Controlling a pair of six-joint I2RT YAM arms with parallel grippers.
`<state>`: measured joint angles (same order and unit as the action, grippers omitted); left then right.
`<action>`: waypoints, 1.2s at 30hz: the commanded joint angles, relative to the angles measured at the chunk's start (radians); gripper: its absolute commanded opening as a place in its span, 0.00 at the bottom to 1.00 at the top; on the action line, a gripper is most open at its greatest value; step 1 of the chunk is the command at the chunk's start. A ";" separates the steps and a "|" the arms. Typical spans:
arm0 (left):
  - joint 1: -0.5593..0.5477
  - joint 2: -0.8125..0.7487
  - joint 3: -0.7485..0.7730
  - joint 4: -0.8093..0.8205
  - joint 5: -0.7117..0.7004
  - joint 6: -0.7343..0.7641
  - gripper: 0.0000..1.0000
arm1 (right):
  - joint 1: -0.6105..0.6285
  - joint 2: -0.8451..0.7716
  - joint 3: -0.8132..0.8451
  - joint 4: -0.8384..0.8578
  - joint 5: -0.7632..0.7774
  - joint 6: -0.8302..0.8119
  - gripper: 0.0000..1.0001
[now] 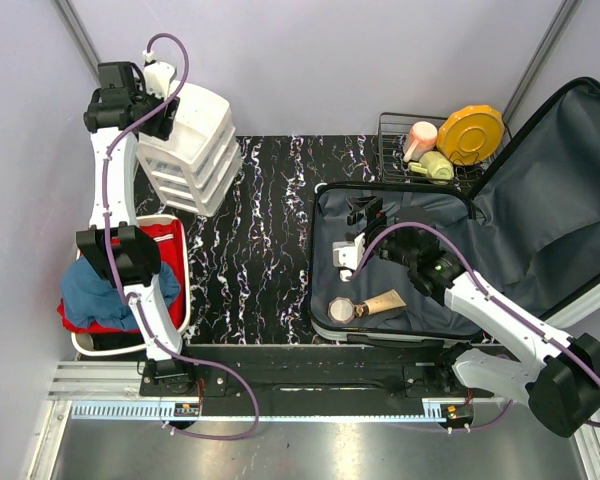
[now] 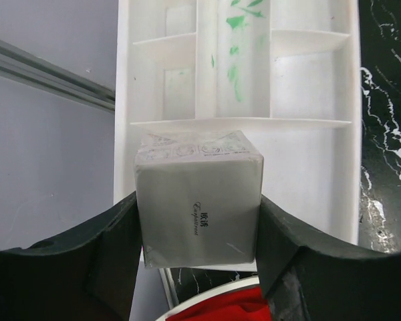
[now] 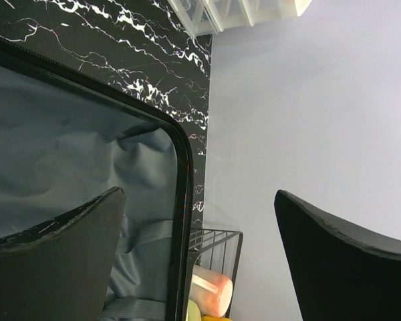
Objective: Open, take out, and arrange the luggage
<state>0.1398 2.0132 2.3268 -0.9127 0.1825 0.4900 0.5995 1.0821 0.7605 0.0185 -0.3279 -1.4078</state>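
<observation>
The luggage [image 1: 400, 265] lies open on the right of the table, its dark grey lining showing and its lid [image 1: 560, 190] leaning back to the right. A round tin [image 1: 342, 309] and a beige tube [image 1: 382, 302] lie inside. My right gripper [image 1: 360, 215] is open and empty above the case's far left part; in the right wrist view [image 3: 199, 200] it looks over the lining [image 3: 67, 147] and black rim [image 3: 182, 194]. My left gripper [image 1: 130, 100] is at the back left, shut on a white wrapped box [image 2: 199, 207] over the white drawer unit [image 2: 307, 167].
The drawer unit [image 1: 192, 150] stands at the back left. A white tub [image 1: 180, 300] with red and blue cloth sits front left. A wire basket [image 1: 395, 135] behind the case holds a pink cup [image 1: 419, 138], a green item and an orange plate [image 1: 470, 133].
</observation>
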 commanded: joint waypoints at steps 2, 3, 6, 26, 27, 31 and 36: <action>0.018 -0.001 -0.004 0.097 -0.018 0.035 0.36 | 0.000 -0.004 0.008 0.029 0.038 0.021 1.00; 0.018 -0.002 -0.015 0.095 -0.020 0.042 0.37 | 0.000 -0.002 0.007 0.028 0.039 0.024 1.00; 0.018 -0.008 -0.038 0.089 -0.035 0.061 0.41 | 0.000 0.006 0.010 0.023 0.049 0.021 1.00; 0.026 -0.132 -0.023 0.126 0.035 -0.016 0.91 | -0.081 0.078 0.213 -0.372 0.101 0.285 1.00; 0.023 -0.149 -0.035 0.126 0.057 -0.028 0.93 | -0.083 0.079 0.233 -0.424 0.090 0.344 1.00; -0.009 -0.231 -0.099 0.080 0.181 -0.024 0.97 | -0.083 0.091 0.321 -0.710 -0.028 0.470 1.00; -0.066 -0.355 -0.279 0.069 0.250 -0.042 0.98 | -0.083 0.113 0.361 -1.004 -0.178 0.541 0.95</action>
<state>0.1104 1.7588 2.1487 -0.8417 0.3092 0.4782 0.5179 1.1709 1.0847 -0.6651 -0.3599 -0.9863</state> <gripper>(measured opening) 0.978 0.974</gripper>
